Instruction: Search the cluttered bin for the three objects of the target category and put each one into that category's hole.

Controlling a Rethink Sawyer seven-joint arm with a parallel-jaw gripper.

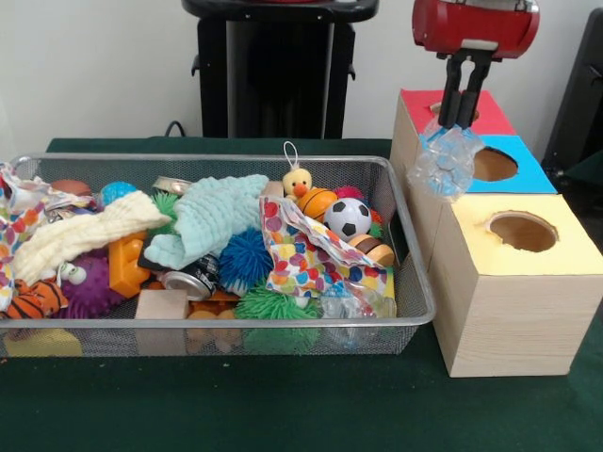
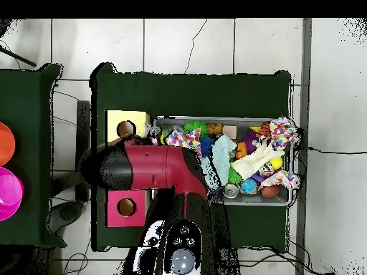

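Gripper [image 1: 459,121] clamped on a crumpled clear plastic bottle [image 1: 445,162], upper right of the front frame. Hanging right at the blue hole's [image 1: 494,165] left edge, hole just to the right and slightly lower.

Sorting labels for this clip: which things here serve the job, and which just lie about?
In the job: gripper shut on crumpled clear plastic; blue-topped hole; wire bin.

Lying about: soccer ball; duck toy; drink can; mint cloth.
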